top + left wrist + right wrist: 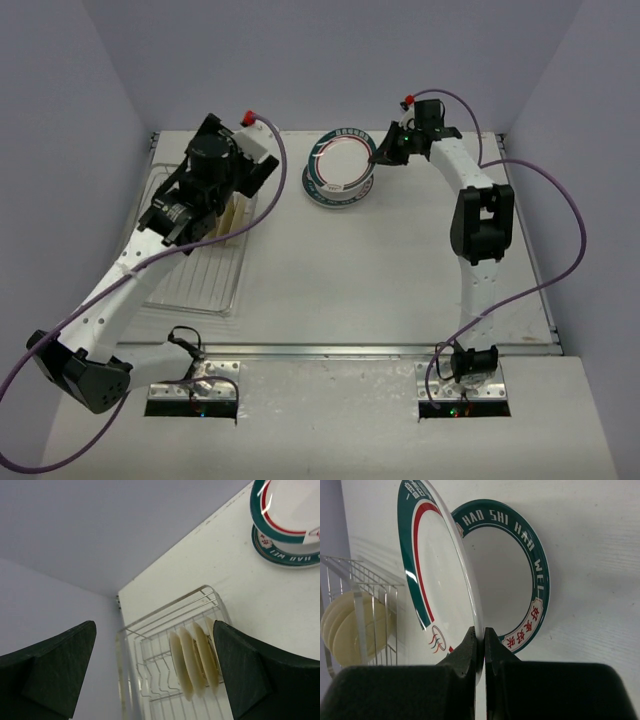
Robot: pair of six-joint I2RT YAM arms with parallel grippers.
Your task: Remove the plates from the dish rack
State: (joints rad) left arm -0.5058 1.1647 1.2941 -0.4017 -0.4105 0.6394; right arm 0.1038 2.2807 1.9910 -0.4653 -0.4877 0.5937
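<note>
My right gripper [480,636] is shut on the rim of a white plate with a teal rim and red ring [437,565]. It holds that plate tilted on edge over a second teal-rimmed plate [536,575] lying flat on the table. From above, the held plate [340,155] leans over the flat one [335,192] at the back centre, with the right gripper [384,150] at its right edge. My left gripper [154,627] is open and empty above the dish rack [165,611]. Several cream plates [192,662] stand edge-on in the rack, close to my right finger [250,675].
The wire rack [195,275] lies along the table's left side, near the left wall. The cream plates [236,213] stand at its far right corner, partly under the left wrist [205,180]. The rack [367,580] also shows in the right wrist view.
</note>
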